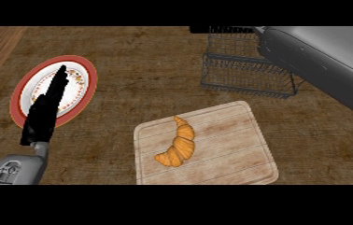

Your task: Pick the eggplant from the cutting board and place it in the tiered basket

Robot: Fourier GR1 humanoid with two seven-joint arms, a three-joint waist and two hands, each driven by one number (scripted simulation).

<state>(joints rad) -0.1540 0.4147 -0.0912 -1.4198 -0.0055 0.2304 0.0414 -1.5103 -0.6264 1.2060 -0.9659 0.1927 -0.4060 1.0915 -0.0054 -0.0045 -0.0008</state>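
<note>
Head view: croissant point(177, 146) on cutting board point(234, 140); left hand point(45, 109) fingers straight; no readable writing.

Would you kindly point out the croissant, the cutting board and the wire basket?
croissant point(178, 146), head view, middle of its curved body.
cutting board point(228, 140), head view, bare wood right of the croissant.
wire basket point(244, 74), head view, lower tier's mesh.

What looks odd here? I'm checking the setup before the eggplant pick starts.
The cutting board holds a croissant, with no eggplant in sight. The right arm crosses beside the tiered basket, its hand unseen. The left hand rests over the plate.
</note>
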